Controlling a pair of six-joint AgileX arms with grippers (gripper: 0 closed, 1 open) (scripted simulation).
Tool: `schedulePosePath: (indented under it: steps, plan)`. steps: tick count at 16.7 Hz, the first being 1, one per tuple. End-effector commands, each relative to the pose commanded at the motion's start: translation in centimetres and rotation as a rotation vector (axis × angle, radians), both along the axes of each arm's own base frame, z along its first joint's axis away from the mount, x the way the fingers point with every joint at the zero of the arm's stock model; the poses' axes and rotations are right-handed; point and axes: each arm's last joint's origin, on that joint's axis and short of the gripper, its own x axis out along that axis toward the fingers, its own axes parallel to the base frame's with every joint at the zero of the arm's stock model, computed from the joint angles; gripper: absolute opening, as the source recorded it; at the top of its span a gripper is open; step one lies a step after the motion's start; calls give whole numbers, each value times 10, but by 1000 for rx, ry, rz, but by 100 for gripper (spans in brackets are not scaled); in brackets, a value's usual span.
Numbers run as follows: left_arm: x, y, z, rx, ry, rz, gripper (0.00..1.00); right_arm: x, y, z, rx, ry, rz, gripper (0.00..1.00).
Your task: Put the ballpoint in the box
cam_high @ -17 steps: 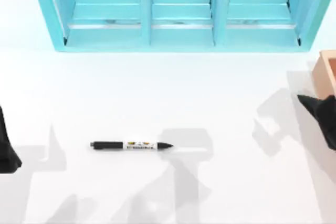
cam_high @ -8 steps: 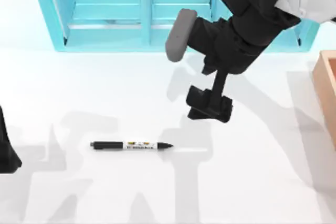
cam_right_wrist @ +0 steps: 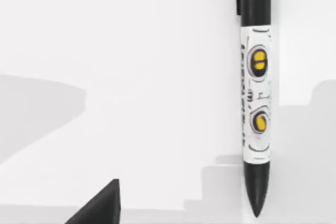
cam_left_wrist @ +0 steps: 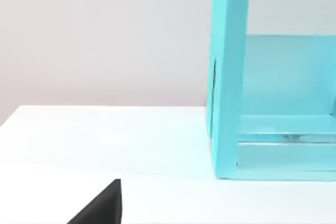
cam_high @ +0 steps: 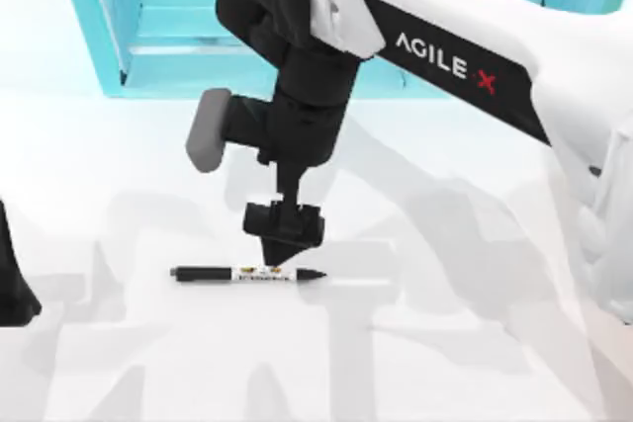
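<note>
One ballpoint [cam_high: 247, 274] lay flat on the white counter [cam_high: 465, 343], untouched. My right tool [cam_high: 279, 262] had swung in from the right and hung just above its white band, so grasping looked next; its opening I could not tell.

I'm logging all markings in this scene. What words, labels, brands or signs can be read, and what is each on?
"AGILE·X", in white with a red X: on the right arm reaching over the table.
Black lettering along the white band of the ballpoint, beside two yellow-and-black emblems: too blurred to read.
The turquoise shelf unit bears no text.
</note>
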Motion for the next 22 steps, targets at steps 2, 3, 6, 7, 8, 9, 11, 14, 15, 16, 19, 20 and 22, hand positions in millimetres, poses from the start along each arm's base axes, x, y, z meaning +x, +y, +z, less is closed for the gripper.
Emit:
schedulePosePath:
  steps: [2, 3, 6, 7, 8, 9, 11, 14, 15, 16, 19, 20, 22]
  plan:
    - [0, 0, 0, 0, 0, 0, 100, 3, 11, -6, -6, 3, 22, 100]
    - [0, 0, 0, 0, 0, 0, 100, 5, 15, -8, -8, 3, 30, 100]
    - [0, 0, 0, 0, 0, 0, 100, 8, 22, -12, -8, -5, 41, 100]
    - [0, 0, 0, 0, 0, 0, 100, 8, 23, -12, -7, -8, 42, 100]
    - [0, 0, 0, 0, 0, 0, 100, 9, 24, -12, -6, -9, 43, 100]
    - [0, 0, 0, 0, 0, 0, 100, 9, 24, -12, -6, -10, 43, 100]
    - [0, 0, 0, 0, 0, 0, 100, 9, 24, -12, -6, -10, 43, 100]
    - [0, 0, 0, 0, 0, 0, 100, 10, 22, -12, -5, -10, 37, 100]
    - [0, 0, 0, 0, 0, 0, 100, 10, 23, -14, -5, -10, 39, 100]
    - [0, 0, 0, 0, 0, 0, 100, 9, 25, -19, -6, -10, 41, 100]
    - [0, 0, 0, 0, 0, 0, 100, 6, 32, -42, -6, -10, 43, 100]
    - [0, 0, 0, 0, 0, 0, 100, 4, 35, -51, -6, -10, 43, 100]
    - [0, 0, 0, 0, 0, 0, 100, 0, 39, -71, -6, -10, 43, 100]
